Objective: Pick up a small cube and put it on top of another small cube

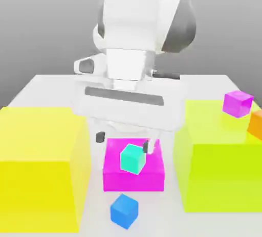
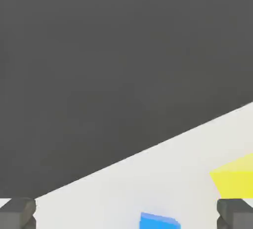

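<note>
Overall, the hand [image 1: 124, 142] is found open, its fingers standing apart with nothing clamped between them. It hangs below the white arm [image 1: 130, 21], slightly tilted, in the exterior view. Clock directions below are read in that view from the flat magenta block [image 1: 134, 182] as centre.

The blue cube [image 1: 124, 211], the one to be picked up, sits on the pale desk [image 1: 102, 218] near the flat block, at 6 o'clock, turned cornerwise. The purple cube [image 1: 238, 103] lies at 2 o'clock, appearing to rest on top of the lime block [image 1: 225, 174], which itself stands at 3 o'clock. An orange item [image 1: 256, 124], partly cut off, is noted just beside the purple cube, at its 4 to 5 o'clock.

A large yellow block [image 1: 36, 169] stands at 9 o'clock. The teal cube [image 1: 133, 159] appears to sit on the flat block; one finger overlaps it closely in view, and contact cannot be determined. The blue cube is not stacked.
</note>
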### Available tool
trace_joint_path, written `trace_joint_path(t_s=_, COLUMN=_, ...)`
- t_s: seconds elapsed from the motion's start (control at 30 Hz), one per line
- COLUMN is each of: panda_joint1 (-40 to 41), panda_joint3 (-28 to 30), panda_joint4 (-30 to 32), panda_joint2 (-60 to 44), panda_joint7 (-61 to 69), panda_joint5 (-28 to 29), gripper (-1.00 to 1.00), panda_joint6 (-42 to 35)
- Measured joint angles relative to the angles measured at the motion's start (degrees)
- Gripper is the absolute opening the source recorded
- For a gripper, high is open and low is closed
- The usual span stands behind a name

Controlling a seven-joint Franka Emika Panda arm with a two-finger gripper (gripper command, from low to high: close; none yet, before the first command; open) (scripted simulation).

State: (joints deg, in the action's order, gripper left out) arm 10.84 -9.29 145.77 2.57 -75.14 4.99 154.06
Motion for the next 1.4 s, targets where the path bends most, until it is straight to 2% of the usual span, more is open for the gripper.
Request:
trace_joint_path(t_s=0.17, panda_joint1=0.1, panda_joint3=0.7, panda_joint4=2.4, panda_joint2=-10.3, panda_joint7=-3.9, panda_joint5=-0.6, gripper=0.00, panda_joint6=4.1)
trace_joint_path(t_s=0.37, panda_joint1=-2.1, panda_joint3=4.1, panda_joint4=0.7, panda_joint2=-22.7, panda_joint7=-6.9, panda_joint5=2.5, gripper=0.00, panda_joint6=12.5)
trace_joint_path(t_s=0.4, panda_joint1=-2.6, panda_joint3=4.6, panda_joint4=0.4, panda_joint2=-24.2, panda_joint7=-7.2, panda_joint5=2.9, gripper=-1.00, panda_joint6=13.6)
trace_joint_path(t_s=0.63, panda_joint1=-2.5, panda_joint3=4.6, panda_joint4=0.4, panda_joint2=-24.3, panda_joint7=-7.3, panda_joint5=3.0, gripper=-1.00, panda_joint6=13.8)
trace_joint_path(t_s=0.87, panda_joint1=-0.9, panda_joint3=1.0, panda_joint4=1.6, panda_joint2=-12.0, panda_joint7=-5.0, panda_joint5=-3.0, gripper=-1.00, panda_joint6=4.2)
trace_joint_path(t_s=1.07, panda_joint1=-8.2, panda_joint3=-3.6, panda_joint4=-1.2, panda_joint2=0.0, panda_joint7=-2.9, panda_joint5=-10.5, gripper=-1.00, panda_joint6=-7.5)
trace_joint_path(t_s=1.4, panda_joint1=-21.8, panda_joint3=-10.2, panda_joint4=-3.4, panda_joint2=20.1, panda_joint7=4.3, panda_joint5=-18.1, gripper=-1.00, panda_joint6=-29.9)
